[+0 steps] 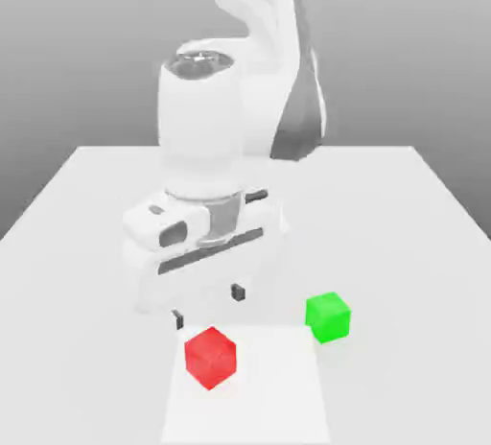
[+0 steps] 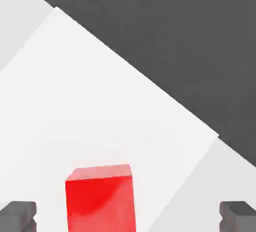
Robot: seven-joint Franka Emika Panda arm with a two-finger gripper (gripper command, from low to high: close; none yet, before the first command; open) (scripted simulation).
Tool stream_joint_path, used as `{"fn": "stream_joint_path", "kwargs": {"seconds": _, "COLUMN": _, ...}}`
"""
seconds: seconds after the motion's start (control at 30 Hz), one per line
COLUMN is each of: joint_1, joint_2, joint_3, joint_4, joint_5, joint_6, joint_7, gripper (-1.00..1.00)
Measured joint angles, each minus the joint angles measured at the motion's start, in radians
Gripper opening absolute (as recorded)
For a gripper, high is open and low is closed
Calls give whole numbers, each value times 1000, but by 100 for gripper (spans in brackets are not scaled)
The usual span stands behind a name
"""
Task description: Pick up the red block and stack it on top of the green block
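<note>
The bright red, plain cube [image 1: 210, 358] sits angled on a white square patch [image 1: 278, 395]; the bright green, plain cube [image 1: 328, 317] rests just outside it.

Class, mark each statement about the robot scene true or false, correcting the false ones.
1. The small red cube is stacked on the small green cube. False: they stand apart.
2. The two-finger gripper is open. True.
3. The green cube lies towards the exterior view's right from the red one. True.
4. The gripper is holding the red cube. False: nothing is between its fingers.
</note>
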Motion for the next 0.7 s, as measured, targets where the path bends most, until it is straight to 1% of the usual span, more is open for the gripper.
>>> {"fn": "stream_joint_path", "kwargs": {"seconds": 0.17, "joint_1": -63, "joint_2": 182, "joint_3": 86, "joint_4": 21, "joint_5": 101, "joint_6": 150, "joint_7": -85, "gripper": 0}}
{"fn": "stream_joint_path", "kwargs": {"seconds": 0.2, "joint_1": -74, "joint_2": 201, "joint_3": 98, "joint_4": 24, "joint_5": 109, "joint_6": 166, "joint_7": -91, "gripper": -100}}
{"fn": "stream_joint_path", "kwargs": {"seconds": 0.43, "joint_1": -74, "joint_2": 197, "joint_3": 97, "joint_4": 23, "joint_5": 104, "joint_6": 161, "joint_7": -88, "gripper": -100}}
{"fn": "stream_joint_path", "kwargs": {"seconds": 0.63, "joint_1": -55, "joint_2": 1, "joint_3": 53, "joint_4": -7, "joint_5": -9, "joint_6": -3, "joint_7": -4, "gripper": -100}}
{"fn": "stream_joint_path", "kwargs": {"seconds": 0.7, "joint_1": 12, "joint_2": -71, "joint_3": 86, "joint_4": -43, "joint_5": -16, "joint_6": -39, "joint_7": 55, "gripper": -100}}
